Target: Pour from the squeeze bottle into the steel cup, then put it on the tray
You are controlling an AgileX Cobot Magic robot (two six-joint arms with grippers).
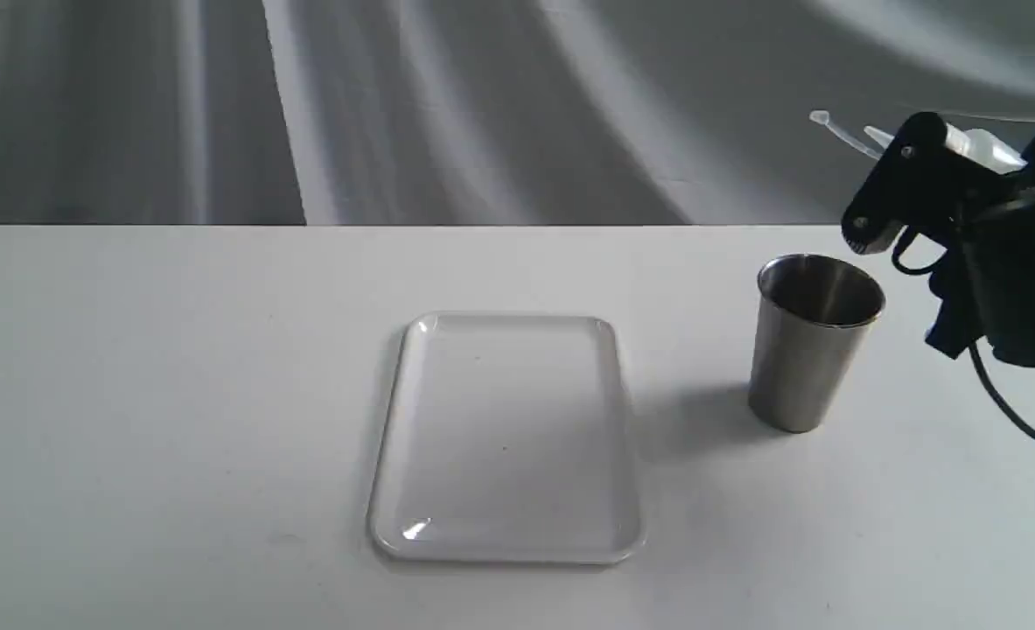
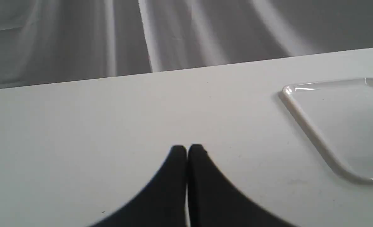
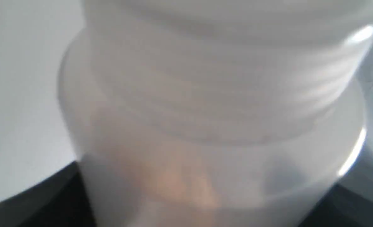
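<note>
The squeeze bottle (image 1: 982,149) is held in the air at the far right, tipped over with its nozzle pointing left, above and to the right of the steel cup (image 1: 810,350). My right gripper (image 1: 924,171) is shut on its body. No stream shows between nozzle and cup. In the right wrist view the translucent squeeze bottle (image 3: 205,110) fills the frame, with an amber tint low down. The cup stands upright on the table. The white tray (image 1: 508,420) lies flat and bare at the table's middle. My left gripper (image 2: 187,150) is shut on nothing, hovering over the table left of the tray (image 2: 303,116).
The white table (image 1: 176,394) ends at a far edge in front of a grey draped cloth (image 1: 482,105). A black cable (image 1: 1007,411) hangs from the right arm, right of the cup.
</note>
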